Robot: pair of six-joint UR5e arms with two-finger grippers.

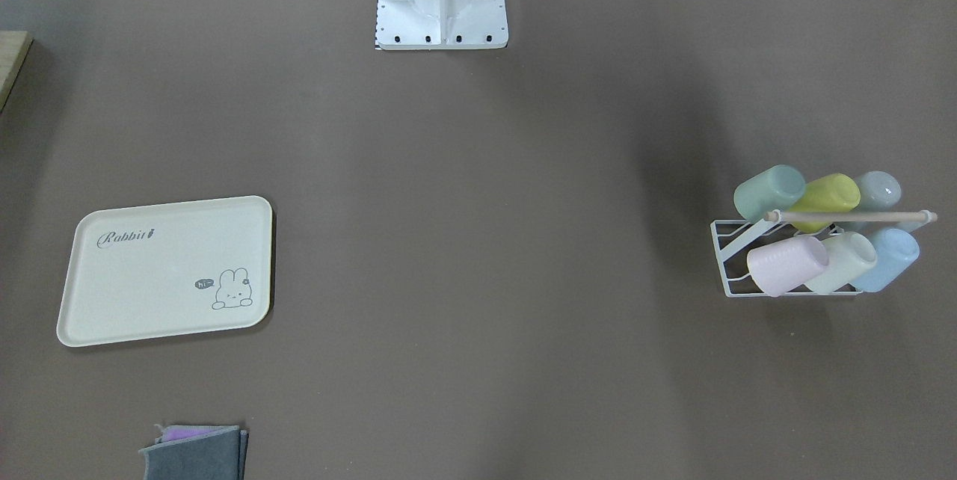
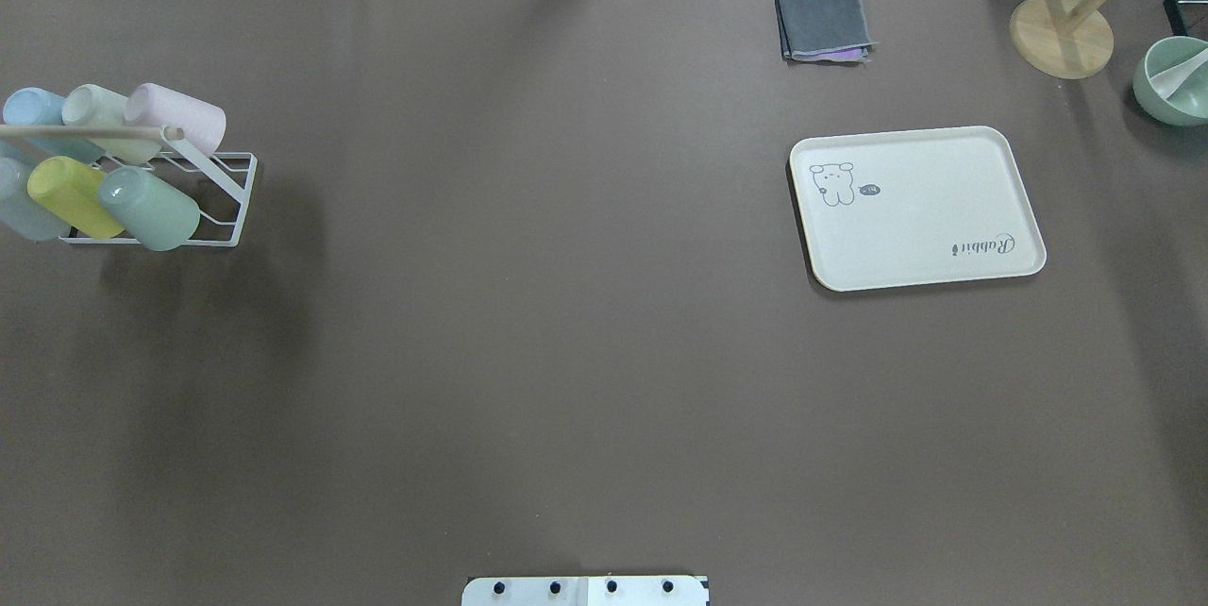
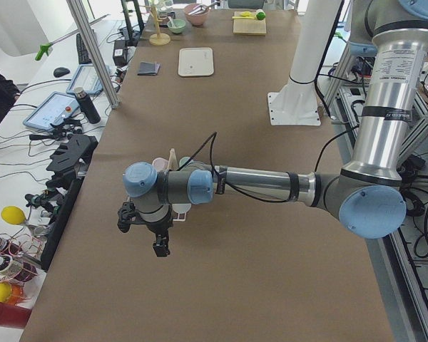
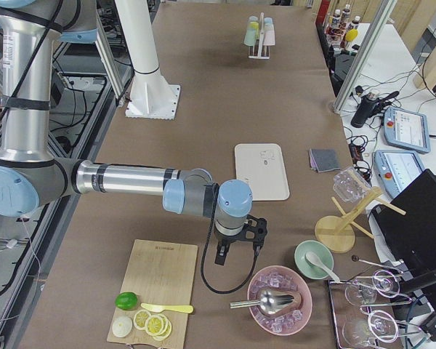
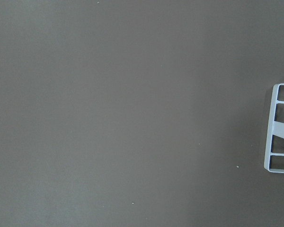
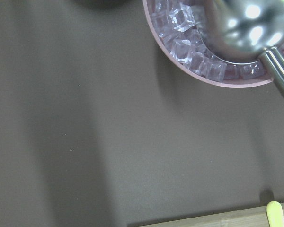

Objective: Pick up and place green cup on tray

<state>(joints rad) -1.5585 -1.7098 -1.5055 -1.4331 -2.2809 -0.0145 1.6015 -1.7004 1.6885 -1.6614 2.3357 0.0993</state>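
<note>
**Operator:** Where's my cup, and how far off are the arms?

**Spotter:** Your green cup [image 1: 768,192] sits tilted on the white wire rack [image 1: 721,241] at the robot's left end of the bench [image 1: 478,241]. It is in the row nearer the robot, at the end toward the bench's middle, and it touches the lime cup [image 1: 826,200]. The tray [image 1: 149,278] lies bare and well apart, at the other end. Your left gripper [image 3: 160,249] hangs near the rack and your right gripper [image 4: 221,254] hangs past the tray. Both show only in the side views, so I cannot tell whether either is open or closed.

**Operator:** How will the cup behave in the gripper?

**Spotter:** I'd expect it to be light, stiff and matte, so not very slippery. The taper could let it creep out of a loose pinch, though, and a thin wall may flex near the rim. Take it across the body on the free side, away from the lime cup. Draw it off along its tilt so you stay clear of the wooden rod [image 1: 852,217] above.

**Operator:** Which views should I trust?

**Spotter:** The two top views show you the cups and the tray but no arm. The side views show you the arms, with the cups partly hidden behind the left one. Your left wrist view catches only a corner of the rack. Your right wrist view shows a pink bowl of ice [image 6: 199,71] and nothing of the task.
</note>
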